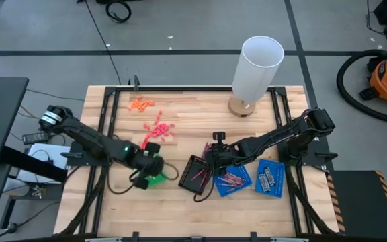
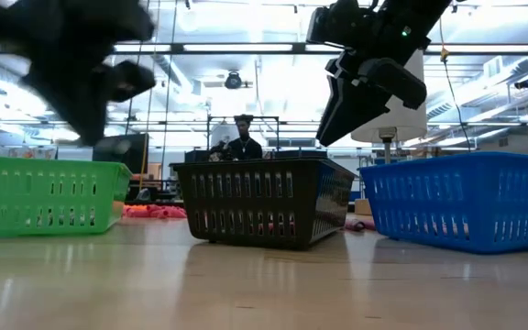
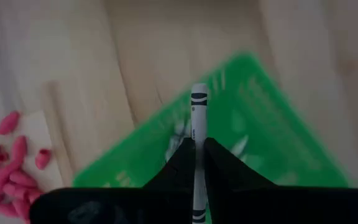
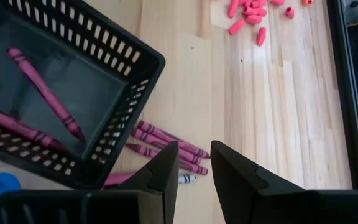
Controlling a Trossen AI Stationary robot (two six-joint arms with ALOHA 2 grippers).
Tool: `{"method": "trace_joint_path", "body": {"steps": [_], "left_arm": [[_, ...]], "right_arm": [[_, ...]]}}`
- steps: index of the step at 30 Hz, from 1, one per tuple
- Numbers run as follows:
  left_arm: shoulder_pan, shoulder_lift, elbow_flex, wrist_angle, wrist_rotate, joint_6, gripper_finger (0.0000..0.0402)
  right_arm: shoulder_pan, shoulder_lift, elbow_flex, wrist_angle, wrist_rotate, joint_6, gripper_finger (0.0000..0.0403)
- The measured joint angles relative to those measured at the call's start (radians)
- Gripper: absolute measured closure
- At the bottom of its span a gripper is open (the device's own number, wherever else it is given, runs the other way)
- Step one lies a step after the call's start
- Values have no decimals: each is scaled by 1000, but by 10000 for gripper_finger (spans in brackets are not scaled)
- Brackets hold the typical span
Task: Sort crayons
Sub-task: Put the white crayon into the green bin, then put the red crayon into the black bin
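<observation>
On the table (image 1: 180,208), the left gripper (image 3: 199,144) is pinching a white crayon (image 3: 199,112) mid-length over the green tray (image 3: 272,130). The right gripper (image 4: 194,158) is hanging open over loose magenta crayons (image 4: 166,142) beside the black tray (image 4: 92,68). They are looking light, stiff, snappable, probably waxy-slick; a mid-shaft hold suits.

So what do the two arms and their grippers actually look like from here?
Both arms are dark, jointed links. The left arm has a pale ribbed collar at its base and a small green light near the wrist. The left gripper and right gripper each have two black, wedge-shaped fingers tapering to blunt tips.
</observation>
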Motion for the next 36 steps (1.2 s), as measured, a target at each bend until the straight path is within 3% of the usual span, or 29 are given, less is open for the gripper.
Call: {"method": "trace_joint_path", "body": {"steps": [7, 17, 22, 29, 36], "left_arm": [[-47, 1, -118, 34, -89, 16, 386], [-44, 3, -228, 193, -92, 87, 384], [-45, 3, -274, 235, -93, 76, 352], [-51, 3, -231, 192, -92, 77, 266], [-51, 2, -116, 76, -97, 88, 248]], "right_arm": [[0, 0, 0, 12, -2, -7, 300], [-2, 0, 0, 19, -19, -14, 300], [-2, 0, 0, 19, -19, -14, 300], [-2, 0, 0, 22, -19, -26, 300], [-12, 0, 0, 22, -19, -29, 300]]}}
